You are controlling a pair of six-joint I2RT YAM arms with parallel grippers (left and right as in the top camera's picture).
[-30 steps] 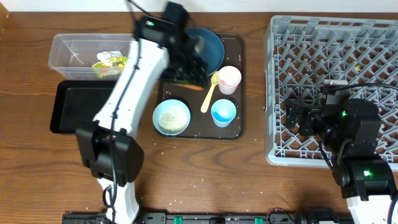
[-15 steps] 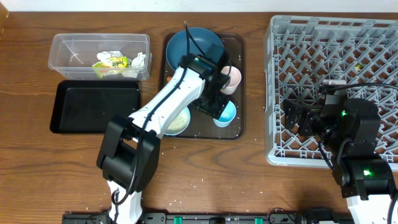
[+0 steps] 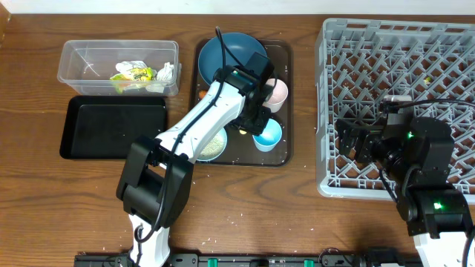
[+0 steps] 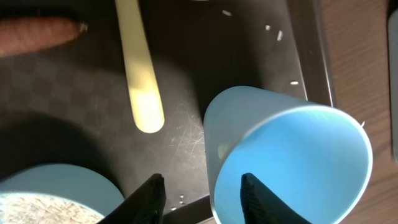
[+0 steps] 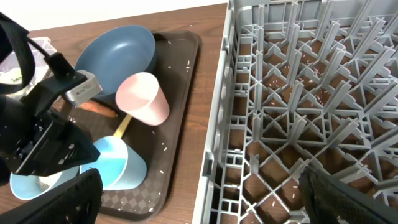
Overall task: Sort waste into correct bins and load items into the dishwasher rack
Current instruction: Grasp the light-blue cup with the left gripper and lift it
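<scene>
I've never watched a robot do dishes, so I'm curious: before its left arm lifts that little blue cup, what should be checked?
1. Left gripper astride the wall of the small light blue cup: ok.
2. Fingers pinching that wall: not ok, gaps show on both sides.
3. Cup empty: ok.
4. Yellow spoon clear of the fingers: ok.
5. Dishwasher rack has free slots: ok.
6. Right gripper out of the path: cannot tell; it hangs open over the rack.

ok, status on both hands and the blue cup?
Left hand open, straddling wall of small blue cup. Right hand open over rack. Yellow spoon alongside, not blocking.
</scene>
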